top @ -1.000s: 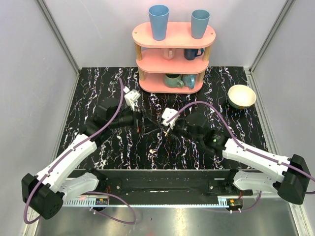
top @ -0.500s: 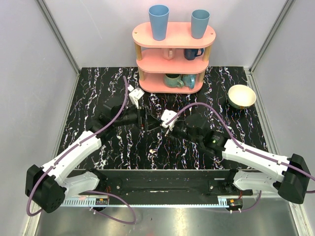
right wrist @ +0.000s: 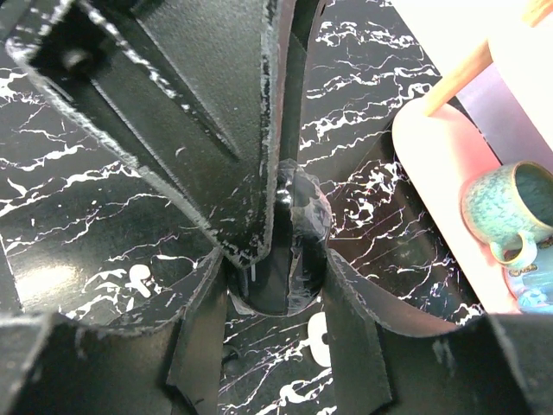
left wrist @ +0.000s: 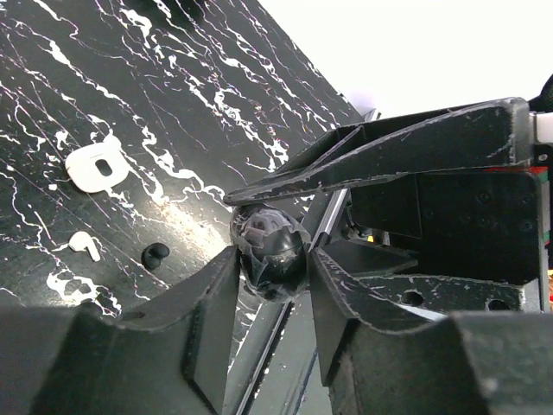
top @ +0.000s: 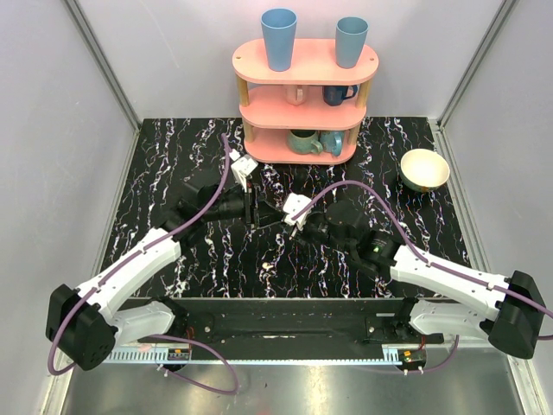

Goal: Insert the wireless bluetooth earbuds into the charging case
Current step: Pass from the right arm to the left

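Swung inward over the last second, the left gripper point(left wrist: 275, 256) now meets the right gripper point(right wrist: 276, 259) mid-table. Each pinches the same dark glossy lump point(left wrist: 270, 246), which I cannot identify. Below, on the table point(left wrist: 173, 78), lie the white case point(left wrist: 97, 167) and, near it, a white earbud point(left wrist: 84, 245) and a black one, all untouched. Farther back, a pink shelf point(top: 311, 62) carries two blue cups point(top: 278, 39) on top and mugs point(top: 302, 141) inside; a bowl point(top: 424, 169) sits to its right

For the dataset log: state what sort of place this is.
Probably a robotics lab test cell: grey panel walls enclose a black white-veined tabletop, with two white-and-black robot arms bolted at its edge and a pink three-tier shelf of mugs.
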Tool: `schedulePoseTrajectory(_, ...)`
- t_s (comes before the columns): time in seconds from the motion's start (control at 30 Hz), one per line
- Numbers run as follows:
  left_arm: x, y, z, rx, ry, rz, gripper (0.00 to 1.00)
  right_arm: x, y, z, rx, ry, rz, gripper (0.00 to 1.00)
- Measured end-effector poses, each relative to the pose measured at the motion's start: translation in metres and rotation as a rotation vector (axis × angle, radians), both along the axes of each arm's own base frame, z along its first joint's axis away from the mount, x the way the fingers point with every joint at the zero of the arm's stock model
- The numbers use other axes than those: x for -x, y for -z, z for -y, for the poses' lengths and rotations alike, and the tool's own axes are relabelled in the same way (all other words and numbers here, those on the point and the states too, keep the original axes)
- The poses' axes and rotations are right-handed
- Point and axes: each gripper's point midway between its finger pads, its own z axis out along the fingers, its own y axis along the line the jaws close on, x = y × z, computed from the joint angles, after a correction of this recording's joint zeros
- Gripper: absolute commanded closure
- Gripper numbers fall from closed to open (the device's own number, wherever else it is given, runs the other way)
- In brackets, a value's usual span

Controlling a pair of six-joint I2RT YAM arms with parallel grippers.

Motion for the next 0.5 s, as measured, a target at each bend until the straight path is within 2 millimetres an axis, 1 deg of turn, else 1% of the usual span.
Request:
schedulePoseTrajectory(0.2, -0.0027, 0.0061, 0.0011, -0.011, 0.001, -0.013, 0.64, 0.0005, 0.0034, 0.0018, 0.006, 0.004, -0.003, 0.97)
schedulePoseTrajectory(0.23, -0.0026, 0.0065, 0.0013, -0.011, 0.003, -0.014, 0.69, 0.0005, 0.0038, 0.0020, 0.007, 0.005, -0.003, 0.97)
schedulePoseTrajectory(0.3, -0.0027, 0.0074, 0.0016, -0.013, 0.005, -0.016, 0.83, 0.0004, 0.0042, 0.0022, 0.009, 0.006, -0.004, 0.97)
schedulePoseTrajectory(0.33, -0.0027, 0.0074, 0.0016, -0.013, 0.005, -0.015, 0.94, 0.0003, 0.0044, 0.0024, 0.009, 0.007, -0.004, 0.97)
schedulePoseTrajectory(0.37, -0.0025, 0.0074, 0.0017, -0.013, 0.006, -0.014, 1.00, 0.0003, 0.0044, 0.0024, 0.010, 0.007, -0.004, 0.89)
schedulePoseTrajectory(0.4, -0.0028, 0.0076, 0.0016, -0.014, 0.006, -0.012, 1.00, 0.0001, 0.0044, 0.0025, 0.010, 0.007, -0.004, 0.84)
schedulePoseTrajectory(0.47, -0.0030, 0.0078, 0.0015, -0.015, 0.006, -0.010, 1.00, 0.0002, 0.0045, 0.0025, 0.010, 0.008, -0.004, 0.81)
schedulePoseTrajectory(0.5, -0.0031, 0.0078, 0.0016, -0.016, 0.006, -0.006, 1.00, 0.0000, 0.0045, 0.0026, 0.010, 0.009, -0.004, 0.69)
